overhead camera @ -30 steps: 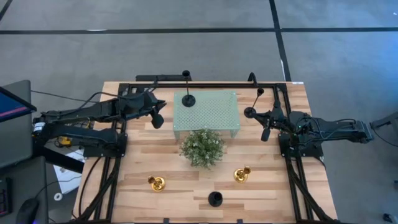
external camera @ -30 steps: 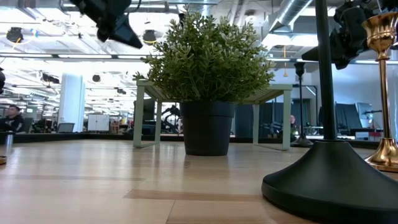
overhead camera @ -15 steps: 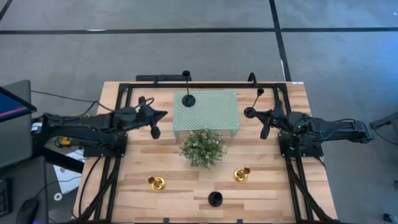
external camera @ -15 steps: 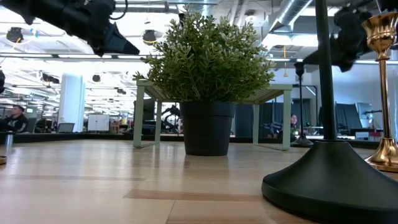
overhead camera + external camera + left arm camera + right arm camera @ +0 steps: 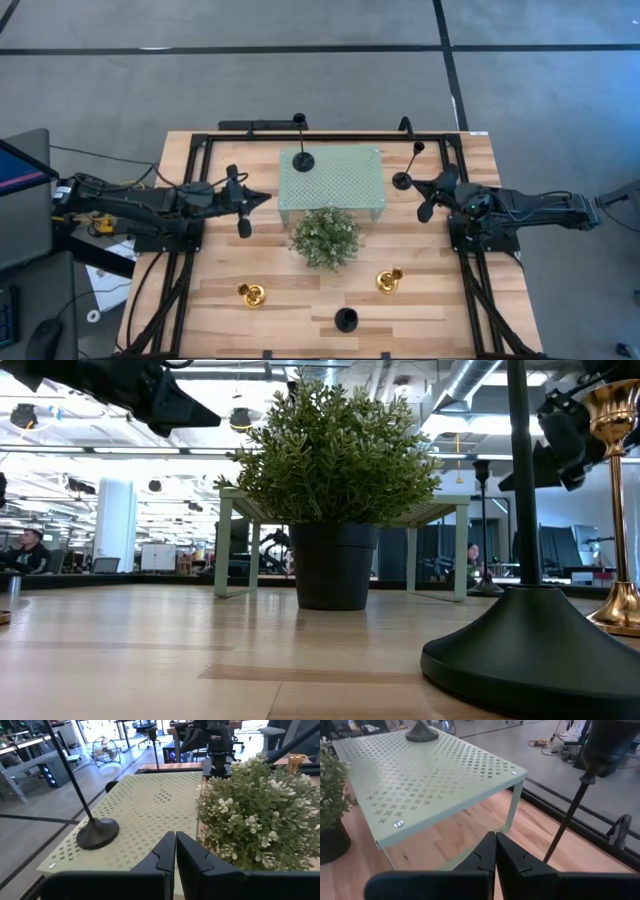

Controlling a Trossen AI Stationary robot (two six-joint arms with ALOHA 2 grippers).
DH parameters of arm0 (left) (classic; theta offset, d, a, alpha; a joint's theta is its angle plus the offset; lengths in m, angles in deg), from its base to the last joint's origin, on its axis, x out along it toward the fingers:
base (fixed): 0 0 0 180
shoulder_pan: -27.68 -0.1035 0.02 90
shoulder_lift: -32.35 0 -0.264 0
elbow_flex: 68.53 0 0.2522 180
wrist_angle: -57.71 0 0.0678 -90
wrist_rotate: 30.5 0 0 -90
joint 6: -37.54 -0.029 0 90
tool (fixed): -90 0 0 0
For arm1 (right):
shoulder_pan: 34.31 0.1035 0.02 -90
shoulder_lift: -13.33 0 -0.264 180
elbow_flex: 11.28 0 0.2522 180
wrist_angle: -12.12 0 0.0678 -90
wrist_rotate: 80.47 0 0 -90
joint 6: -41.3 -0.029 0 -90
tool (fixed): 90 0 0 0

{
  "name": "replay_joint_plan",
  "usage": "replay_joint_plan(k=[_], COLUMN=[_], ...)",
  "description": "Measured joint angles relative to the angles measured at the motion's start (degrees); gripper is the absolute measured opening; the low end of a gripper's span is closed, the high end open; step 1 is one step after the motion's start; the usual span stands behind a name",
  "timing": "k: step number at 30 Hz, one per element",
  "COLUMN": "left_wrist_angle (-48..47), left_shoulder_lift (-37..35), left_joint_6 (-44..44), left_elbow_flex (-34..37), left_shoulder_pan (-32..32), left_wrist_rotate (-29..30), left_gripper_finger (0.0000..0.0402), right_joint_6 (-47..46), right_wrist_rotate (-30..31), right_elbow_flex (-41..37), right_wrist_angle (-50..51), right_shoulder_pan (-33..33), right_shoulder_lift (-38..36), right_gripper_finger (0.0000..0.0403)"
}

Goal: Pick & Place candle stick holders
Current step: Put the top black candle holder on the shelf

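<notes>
Five candle stick holders were in view: one tall black holder [image 5: 302,160] stood on the pale green perforated shelf [image 5: 345,180] at the far middle of the desk [image 5: 200,310], a second black holder [image 5: 402,181] stood on the wood just right of that shelf, a third black holder [image 5: 346,319] sat at the near edge, and two gold holders [image 5: 252,294] [image 5: 389,281] flanked it, near of the potted plant [image 5: 326,237]. Both hands were empty with fingers pressed together: the left hand [image 5: 175,851] hovered left of the shelf, the right hand [image 5: 495,851] close beside the second black holder. These pieces looked rigid and hard, probably metal; the black ones seemed bottom-heavy, with thin, smooth stems that could slip or swing. Gripping low on the stem, just above the disc base, seemed safest.
</notes>
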Motion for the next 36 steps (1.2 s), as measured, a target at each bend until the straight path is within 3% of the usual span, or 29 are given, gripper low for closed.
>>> replay_joint_plan(k=[4, 8, 13, 18, 27, 36], left_wrist_angle=[0.12, 0.20, 0.20, 0.20, 0.20, 0.20], left_shoulder_lift=[0.02, 0.02, 0.02, 0.04, 0.04, 0.04], left_joint_6=[0.00, 0.00, 0.20, 0.21, 0.55, 0.66], left_elbow_flex=[0.00, 0.00, 0.00, 0.00, 0.00, 0.00], left_shoulder_pan=[0.00, 0.00, 0.00, 0.00, 0.00, -0.01], left_wrist_rotate=[0.03, 0.04, 0.04, 0.04, 0.05, 0.07], left_gripper_finger=[0.0012, 0.0012, 0.0011, 0.0011, 0.0011, 0.0011], right_joint_6=[-0.03, -0.07, -3.85, -2.68, -1.06, -0.95], right_wrist_rotate=[0.00, 0.92, 6.46, 7.70, 7.50, 7.30], right_elbow_flex=[0.00, 0.00, 0.00, 0.00, 0.00, -0.01], right_wrist_angle=[-0.40, -0.46, -2.62, -6.73, -15.56, -22.97], right_shoulder_pan=[-0.11, -0.46, -2.18, -5.06, -11.08, -16.32], right_shoulder_lift=[0.04, 0.68, 2.75, 6.24, 14.54, 23.16], right_gripper_finger=[0.0020, 0.0071, 0.0142, 0.0183, 0.0196, 0.0177])
